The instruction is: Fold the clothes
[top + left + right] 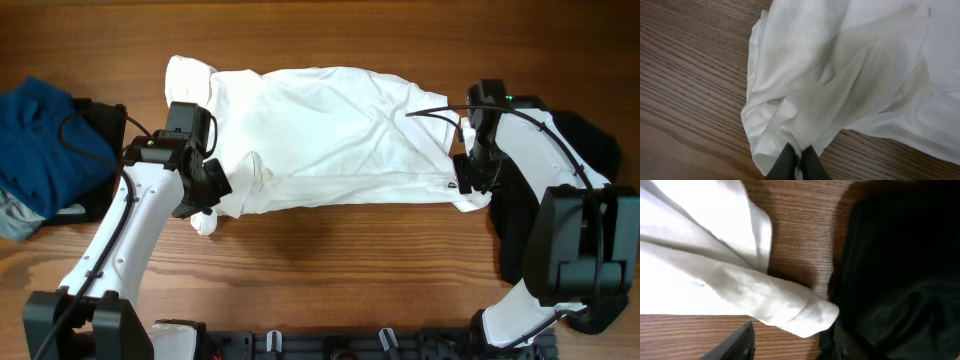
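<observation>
the white t-shirt (330, 130) lies spread on the wooden table (330, 270), long from side to side and full of wrinkles, and i take it as my landmark for all the rest.

my left gripper (799, 167) is at the near left corner of the shirt. its two fingers (785, 162) are pressed together with a fold of the white fabric pinched between them, so this gripper is narrow and it holds the shirt. from the pinch the cloth goes up and away in a soft bunch, and one thin layer lies over another, half transparent. just to the left of this bunch the bare wood shows.

my right gripper (790, 347) is at the near right corner of the shirt. here the fingers stand wide apart, one at each side of the bottom of the wrist view, and they hold nothing. the rolled corner of the hem, with its line of stitching, lies on the wood just ahead of the gap between them; i cannot tell if a finger touches it. the right finger is dark against dark and hard to make out.

just to the right of this shirt corner, touching it or nearly so, lies a black garment (900, 270), under my right arm. well to the left of the shirt, apart from it, a blue garment (35, 140) lies crumpled at the table edge.
</observation>
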